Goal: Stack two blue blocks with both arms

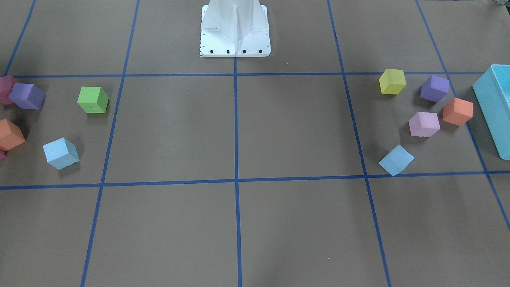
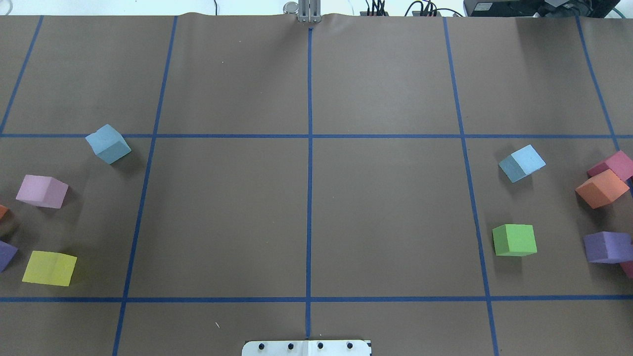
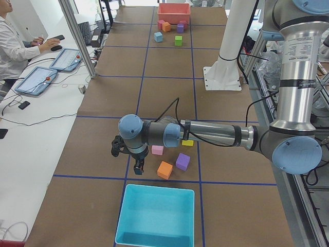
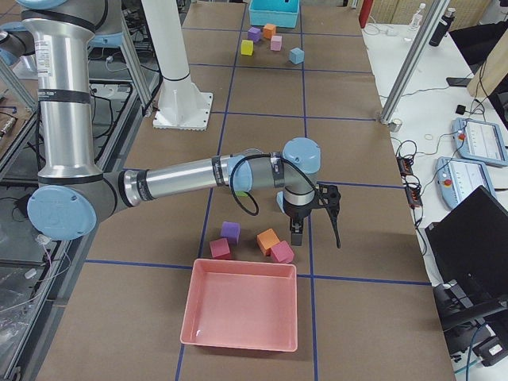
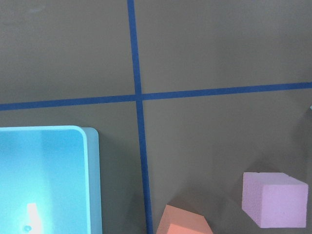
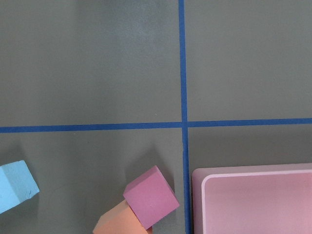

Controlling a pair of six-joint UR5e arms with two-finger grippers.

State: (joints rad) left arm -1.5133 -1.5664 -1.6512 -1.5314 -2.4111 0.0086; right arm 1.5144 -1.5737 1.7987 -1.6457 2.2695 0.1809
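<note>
One blue block [image 2: 108, 143] lies on the table's left side, also seen in the front view [image 1: 396, 160]. The other blue block [image 2: 521, 163] lies on the right side, also in the front view [image 1: 61, 153] and at the lower left of the right wrist view [image 6: 17, 185]. My left gripper [image 3: 138, 165] shows only in the left side view, well above the cubes near the turquoise bin. My right gripper [image 4: 298, 234] shows only in the right side view, well above the cubes near the pink bin. I cannot tell whether either is open or shut.
A turquoise bin [image 3: 154, 216] stands at the table's left end, a pink bin [image 4: 238, 305] at the right end. Pink [image 2: 42, 191], yellow [image 2: 49, 268], green [image 2: 514, 240], orange [image 2: 601, 188] and purple [image 2: 607, 247] cubes lie around the blue blocks. The white base [image 1: 235, 28] stands mid-table.
</note>
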